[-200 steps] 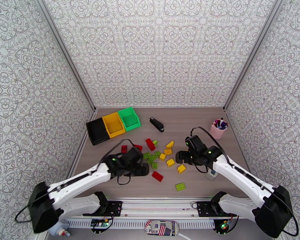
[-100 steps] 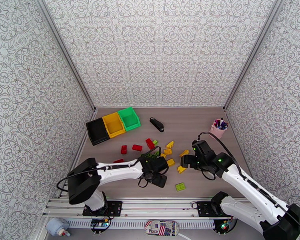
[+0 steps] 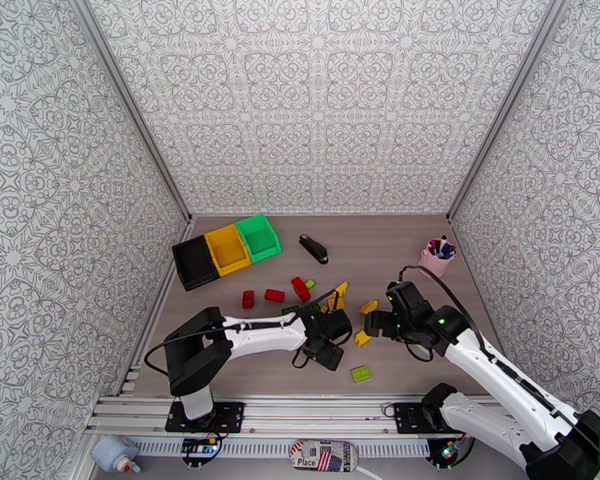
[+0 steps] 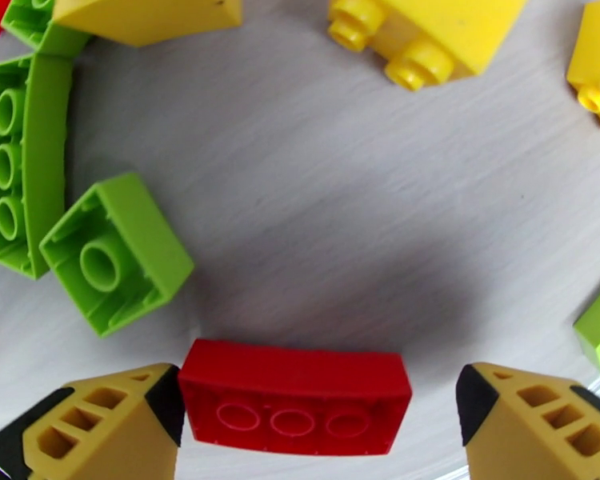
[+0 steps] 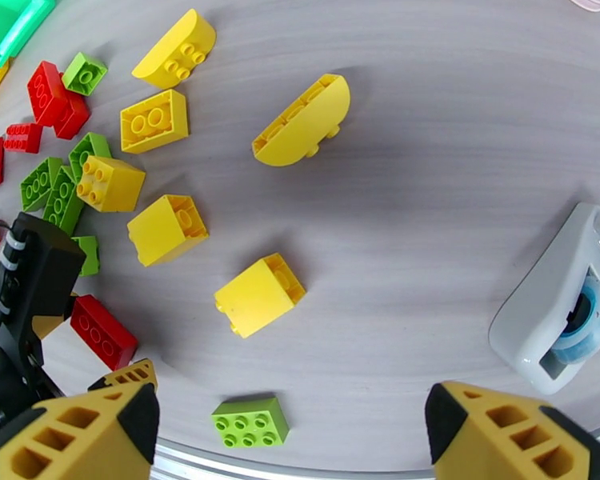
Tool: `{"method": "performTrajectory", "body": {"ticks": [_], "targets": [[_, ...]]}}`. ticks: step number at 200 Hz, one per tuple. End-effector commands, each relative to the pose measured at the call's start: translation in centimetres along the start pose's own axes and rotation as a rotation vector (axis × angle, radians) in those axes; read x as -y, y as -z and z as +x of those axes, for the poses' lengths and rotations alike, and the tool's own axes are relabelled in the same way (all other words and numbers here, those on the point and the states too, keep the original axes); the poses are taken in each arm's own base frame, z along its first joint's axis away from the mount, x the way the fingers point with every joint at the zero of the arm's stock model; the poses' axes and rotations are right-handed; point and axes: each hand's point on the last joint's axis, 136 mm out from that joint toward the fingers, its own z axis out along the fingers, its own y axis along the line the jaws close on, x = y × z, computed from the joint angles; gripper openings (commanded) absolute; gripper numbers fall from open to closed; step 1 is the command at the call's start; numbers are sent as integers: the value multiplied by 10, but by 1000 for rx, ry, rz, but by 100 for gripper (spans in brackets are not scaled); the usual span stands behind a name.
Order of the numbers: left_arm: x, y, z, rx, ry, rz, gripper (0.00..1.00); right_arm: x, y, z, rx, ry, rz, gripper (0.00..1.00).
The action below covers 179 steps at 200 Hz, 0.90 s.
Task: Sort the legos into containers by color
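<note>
The red brick (image 4: 294,398) lies on the table (image 4: 340,194), its long axis running finger to finger (one end just beside a pad (image 4: 166,398)) between the wide-open, empty jaws of our left gripper (image 4: 316,395); our right gripper (image 5: 294,406), also open and empty, sits farther off.

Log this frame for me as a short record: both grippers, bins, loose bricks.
left gripper: open, straddling a red brick on the table
right gripper: open, near a yellow brick, nothing held
bins: black bin, yellow bin, green bin in a row, far left; no bricks seen inside
loose bricks: red, yellow, green, scattered mid-table
other: stapler, pink pen cup
</note>
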Motion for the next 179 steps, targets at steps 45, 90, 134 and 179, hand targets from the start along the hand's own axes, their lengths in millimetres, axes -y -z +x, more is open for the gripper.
{"method": "performTrajectory", "body": {"ticks": [45, 90, 134, 179], "targets": [[5, -1, 7, -27, -47, 6, 82, 10, -6, 4, -12, -23, 36, 92], [1, -5, 9, -34, -28, -15, 80, 10, -6, 4, -13, -26, 32, 91], [1, -9, 12, -43, -21, -16, 77, 9, -5, 3, -10, -26, 29, 91], [1, -7, 11, -37, -14, -17, 70, 6, -4, 2, -10, -23, 16, 90]]}}
